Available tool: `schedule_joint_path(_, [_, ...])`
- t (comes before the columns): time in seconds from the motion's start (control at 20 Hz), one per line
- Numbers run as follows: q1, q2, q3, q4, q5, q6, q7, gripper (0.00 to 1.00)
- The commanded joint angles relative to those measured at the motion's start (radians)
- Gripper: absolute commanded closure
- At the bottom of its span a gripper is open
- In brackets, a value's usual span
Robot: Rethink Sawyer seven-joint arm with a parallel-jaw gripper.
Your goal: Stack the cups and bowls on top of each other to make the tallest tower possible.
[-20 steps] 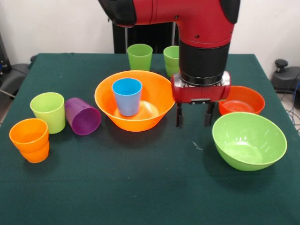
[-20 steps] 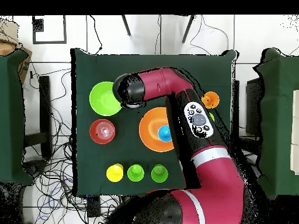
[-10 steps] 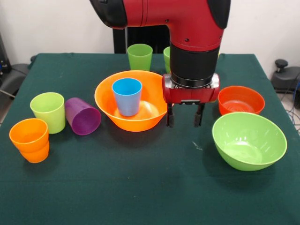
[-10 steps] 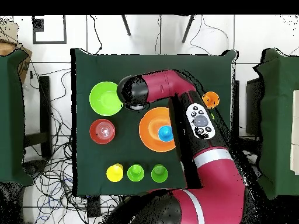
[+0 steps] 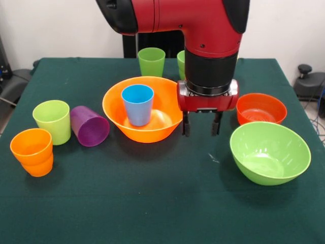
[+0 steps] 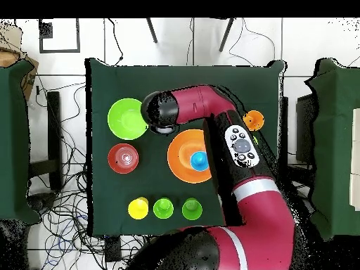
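Note:
A blue cup [image 5: 137, 104] stands upright inside the large orange bowl [image 5: 165, 104] at the table's middle; both show in the overhead view, the cup [image 6: 198, 161] and the bowl [image 6: 181, 156]. My gripper [image 5: 201, 129] hangs open and empty just right of the orange bowl's rim, above the cloth. The lime-green bowl [image 5: 269, 152] sits right of it, the red-orange bowl [image 5: 261, 108] behind that. A purple cup [image 5: 89, 126] lies on its side at the left, beside an upright lime cup [image 5: 53, 121] and an orange cup [image 5: 33, 151].
A green cup [image 5: 151, 61] stands at the table's far side, another [image 5: 182, 60] is partly hidden behind my arm. The overhead view shows a yellow cup [image 6: 138, 208] and two green cups [image 6: 164, 207] in a row. Dark green cloth [image 5: 152, 203] covers the table.
My gripper moved left from near the red-orange bowl to the orange bowl's right rim, then almost stopped. The cups and bowls have not moved.

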Motion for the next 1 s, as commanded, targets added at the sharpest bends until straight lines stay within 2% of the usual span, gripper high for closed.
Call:
schedule_joint_path(0.05, [-0.008,0.059,0.037,0.084,0.048,0.104,-0.131,0.0])
schedule_joint_path(0.6, [-0.054,0.073,0.1,0.143,0.151,0.051,-0.137,0.0])
schedule_joint_path(1.0, [-0.042,0.094,0.086,0.107,0.123,0.071,-0.16,0.0])
